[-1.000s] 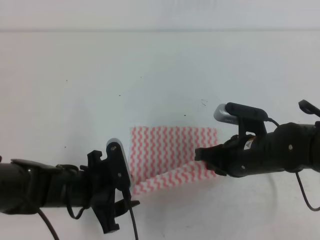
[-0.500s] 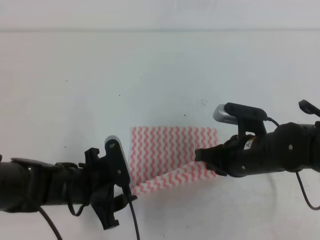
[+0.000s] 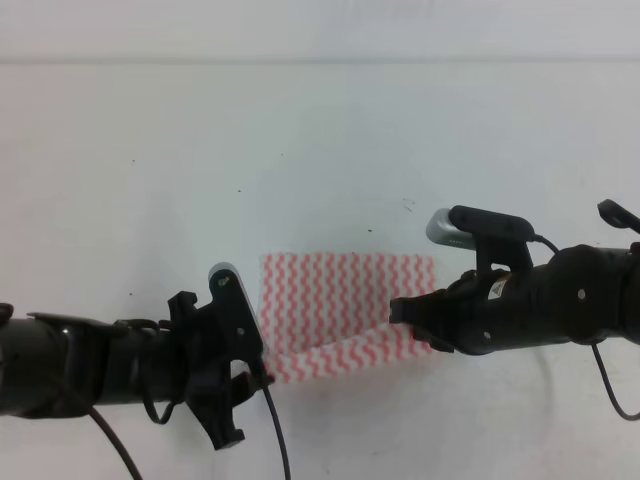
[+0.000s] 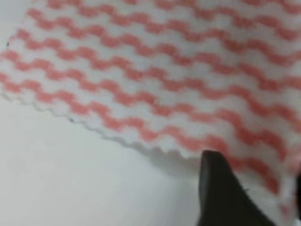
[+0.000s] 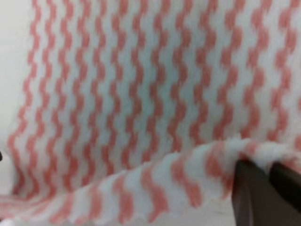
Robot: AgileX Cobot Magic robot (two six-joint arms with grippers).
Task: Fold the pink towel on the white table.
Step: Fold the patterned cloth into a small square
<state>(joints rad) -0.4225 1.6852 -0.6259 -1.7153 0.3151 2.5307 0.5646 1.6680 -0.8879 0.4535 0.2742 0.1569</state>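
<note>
The pink towel [image 3: 340,295] lies flat on the white table [image 3: 200,150] at front centre. Its front strip is lifted and turned up along a slanted fold. My right gripper [image 3: 402,312] is shut on the towel's front right corner and holds it just above the cloth. In the right wrist view the two fingers [image 5: 254,188] pinch the raised edge of the towel [image 5: 141,94]. My left gripper [image 3: 250,378] is at the towel's front left corner. In the left wrist view one dark finger [image 4: 221,188] sits at the towel's scalloped edge [image 4: 141,84], with cloth beside it and the jaws apart.
Both black arms reach in from the sides along the table's front. A cable [image 3: 270,430] hangs below the left gripper. Small dark specks [image 3: 239,190] dot the table. The table's far edge [image 3: 320,62] meets a pale wall.
My left gripper has moved up and slightly right, closing in on the towel's front left corner. My right gripper and the lifted corner have stayed put.
</note>
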